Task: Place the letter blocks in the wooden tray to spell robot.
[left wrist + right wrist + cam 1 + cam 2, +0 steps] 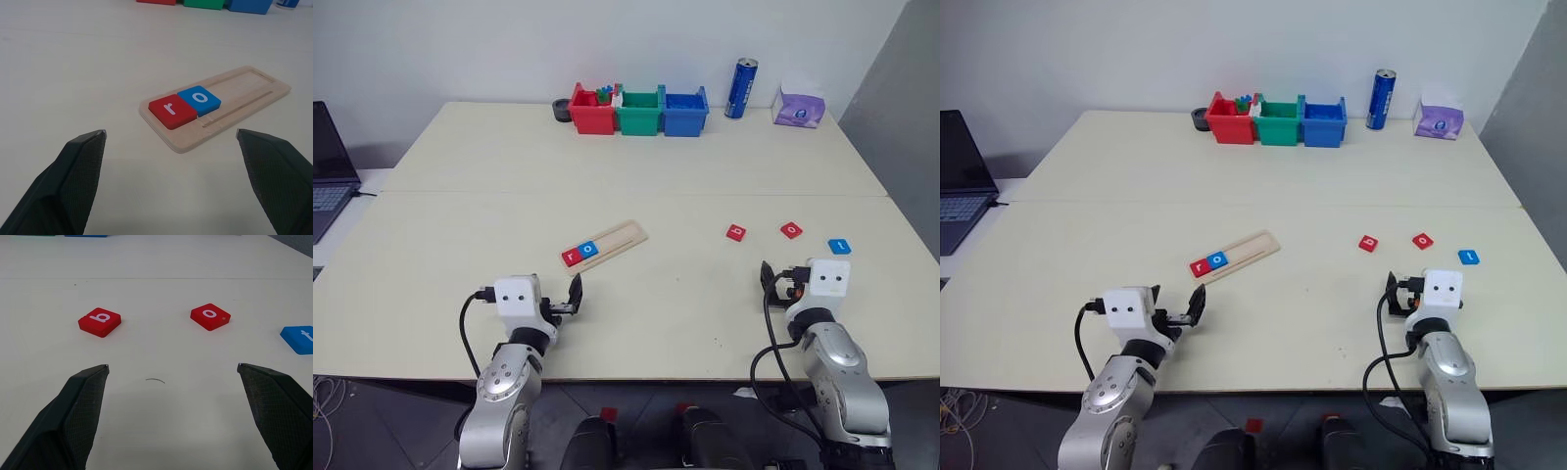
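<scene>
At the far left edge, part of an open laptop (331,166) is seen beside the pale table (489,196). The left gripper (570,299) is held low over the near edge of the table, its two black fingers (78,166) spread wide with nothing between them. Just beyond it lies the wooden tray (619,238), set at a slant on the tabletop. Two letter blocks are seated side by side and touching at the tray's near left end: a red "r" block (172,110) and, next to it, a blue "o" block (199,98); the rest of the groove is bare wood.

Along the back of the table a row of three plastic bins is placed: a red bin (591,114) with small colourful pieces in it, a green bin (639,114) and a blue bin (684,113). A dark round object (562,110) is seen just left of the red bin. Further right stand a blue can (741,88) and a purple tissue pack (799,106).

On the right half of the table three loose blocks are laid in a rough line, apart from one another: a red "b" block (100,321), a red "o" block (210,316) and a blue "t" block (839,246). The right gripper (777,279) is held near the table's front edge, short of these blocks, its fingers (80,406) parted wide and empty.
</scene>
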